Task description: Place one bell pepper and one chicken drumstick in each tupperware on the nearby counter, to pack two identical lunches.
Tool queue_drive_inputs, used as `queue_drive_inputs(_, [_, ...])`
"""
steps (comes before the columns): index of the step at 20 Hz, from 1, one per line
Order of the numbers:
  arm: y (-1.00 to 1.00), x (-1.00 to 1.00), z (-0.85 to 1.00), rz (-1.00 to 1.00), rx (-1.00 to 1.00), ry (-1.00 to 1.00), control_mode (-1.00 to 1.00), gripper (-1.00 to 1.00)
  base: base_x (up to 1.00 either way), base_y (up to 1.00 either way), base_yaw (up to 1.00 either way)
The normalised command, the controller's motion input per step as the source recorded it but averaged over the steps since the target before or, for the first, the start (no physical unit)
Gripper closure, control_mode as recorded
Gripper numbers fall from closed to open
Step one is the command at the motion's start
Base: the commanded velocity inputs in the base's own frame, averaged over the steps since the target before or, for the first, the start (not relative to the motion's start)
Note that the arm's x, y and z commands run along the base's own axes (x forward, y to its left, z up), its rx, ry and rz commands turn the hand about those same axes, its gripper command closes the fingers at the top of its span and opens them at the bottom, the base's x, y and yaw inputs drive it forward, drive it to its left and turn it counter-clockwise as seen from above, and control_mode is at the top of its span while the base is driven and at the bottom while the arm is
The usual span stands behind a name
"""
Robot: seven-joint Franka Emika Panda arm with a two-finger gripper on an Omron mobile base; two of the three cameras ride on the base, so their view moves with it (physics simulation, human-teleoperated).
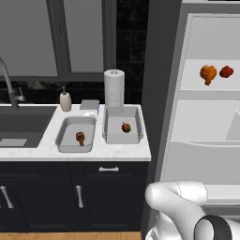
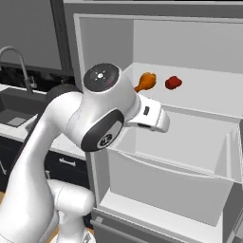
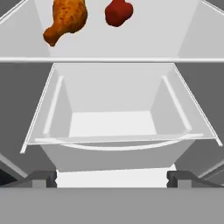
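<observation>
My end effector (image 3: 112,178) spread and empty before the fridge shelf (image 3: 188,39), I'm fetching the second pair, so next I'd reach for the drumstick (image 3: 65,19) near its left edge.

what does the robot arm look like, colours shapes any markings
The arm is glossy white with rounded, tubular links and dark grey bands at its joints. One joint ends in a round dark cap with a faint pale marking. A boxy white wrist piece carries a small dark slot. The gripper has two small, blocky dark grey fingertips. No cables are visible.
</observation>
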Motion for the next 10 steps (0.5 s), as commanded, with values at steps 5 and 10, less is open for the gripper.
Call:
queue_drive_inputs(5, [0.02,0.01,0.56,0.04,0.01,-0.1,-1.0,-1.0,0.0,0.0,0.0])
queue_drive_inputs(10, [0.03,0.23,0.52,0.09,0.04,-0.09,-1.0,-1.0,0.0,0.0,0.0])
